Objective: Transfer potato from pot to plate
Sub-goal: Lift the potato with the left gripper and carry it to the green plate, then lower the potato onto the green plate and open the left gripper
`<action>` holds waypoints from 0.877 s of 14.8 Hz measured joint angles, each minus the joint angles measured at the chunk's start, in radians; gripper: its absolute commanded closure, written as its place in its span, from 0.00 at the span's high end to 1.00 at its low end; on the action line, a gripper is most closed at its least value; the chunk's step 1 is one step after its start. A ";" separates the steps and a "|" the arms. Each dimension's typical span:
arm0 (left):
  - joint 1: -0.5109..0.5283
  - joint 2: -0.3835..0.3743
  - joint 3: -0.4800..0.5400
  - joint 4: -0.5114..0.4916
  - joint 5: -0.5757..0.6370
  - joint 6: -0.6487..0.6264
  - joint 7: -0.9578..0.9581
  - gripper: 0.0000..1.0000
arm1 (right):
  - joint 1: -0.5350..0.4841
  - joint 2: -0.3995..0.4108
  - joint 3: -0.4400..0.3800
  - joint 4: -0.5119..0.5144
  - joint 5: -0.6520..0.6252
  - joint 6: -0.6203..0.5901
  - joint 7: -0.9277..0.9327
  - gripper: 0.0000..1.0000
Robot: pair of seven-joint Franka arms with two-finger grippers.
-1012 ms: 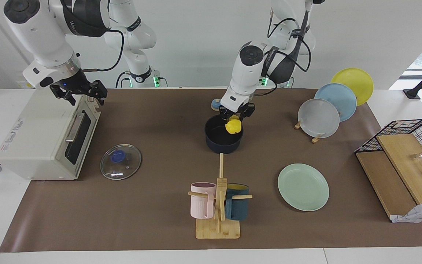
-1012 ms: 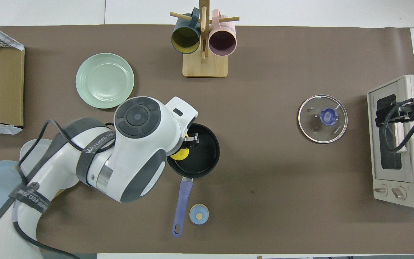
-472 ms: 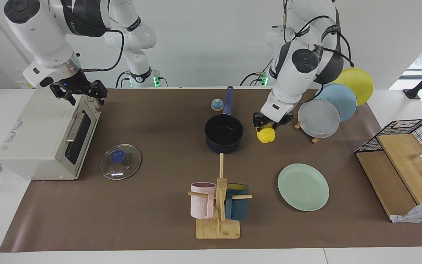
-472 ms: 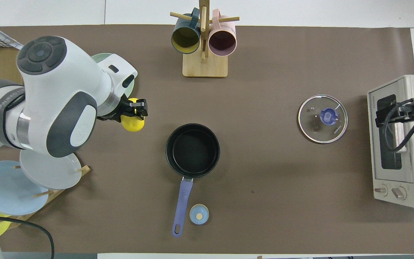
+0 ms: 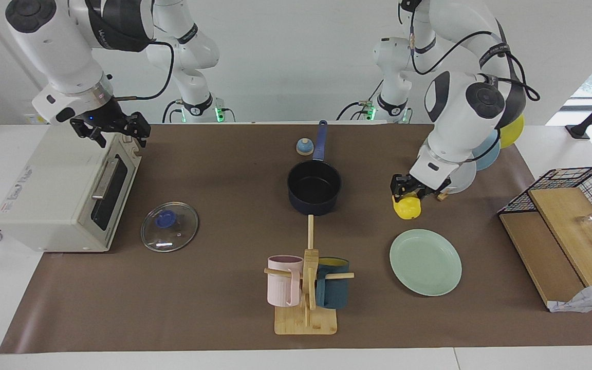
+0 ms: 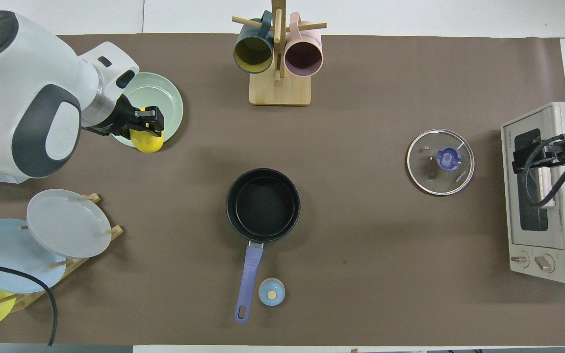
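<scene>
I had the potato (image 5: 408, 207) clamped in the left gripper (image 5: 410, 191), hanging just below the fingertips and up in the air. In the facing view it sat over the mat just short of the plate's (image 5: 425, 262) rim on the robots' side; from overhead the same potato (image 6: 148, 140) lapped over the plate's near edge (image 6: 165, 93), but that was only the height talking, so I trusted the facing view. The pot (image 5: 314, 189) stood empty, well off to the side of my jaws toward the right arm's end, its handle (image 6: 247, 283) pointing back at the robots.

The right gripper (image 5: 111, 128) waited over the toaster oven (image 5: 59, 190) at its own end of the table; its fingers were apart.

My worry was the release point. The potato looked smooth and rounded, held only by its top, and I judged that if I let go from where the jaws were, it would land on bare mat or clip the rim and roll away. Dropped from that height, even over the middle, it might bounce out over the shallow lip. The plate rack (image 5: 447, 169) stood just beside the wrist too, so a careless swing there could knock the standing plates. I reckoned the jaws needed to carry on over the plate's centre and come down before opening.
</scene>
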 measured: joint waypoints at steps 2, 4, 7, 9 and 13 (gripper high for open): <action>0.029 0.031 0.000 0.023 0.000 0.011 0.042 0.00 | 0.000 0.000 0.000 0.000 0.000 0.000 0.000 1.00; 0.043 0.065 0.000 0.031 0.000 0.046 0.067 0.00 | 0.000 0.000 0.000 0.000 0.000 0.000 0.000 1.00; 0.058 0.115 0.000 0.036 0.001 0.110 0.104 0.00 | 0.000 0.000 0.000 0.000 0.000 0.000 0.000 1.00; 0.065 0.154 0.000 0.037 0.029 0.163 0.120 0.00 | 0.000 0.000 0.000 0.000 0.000 0.000 0.000 1.00; 0.066 0.225 -0.001 0.037 0.063 0.253 0.130 0.00 | 0.000 0.000 0.000 0.000 0.000 0.000 0.000 1.00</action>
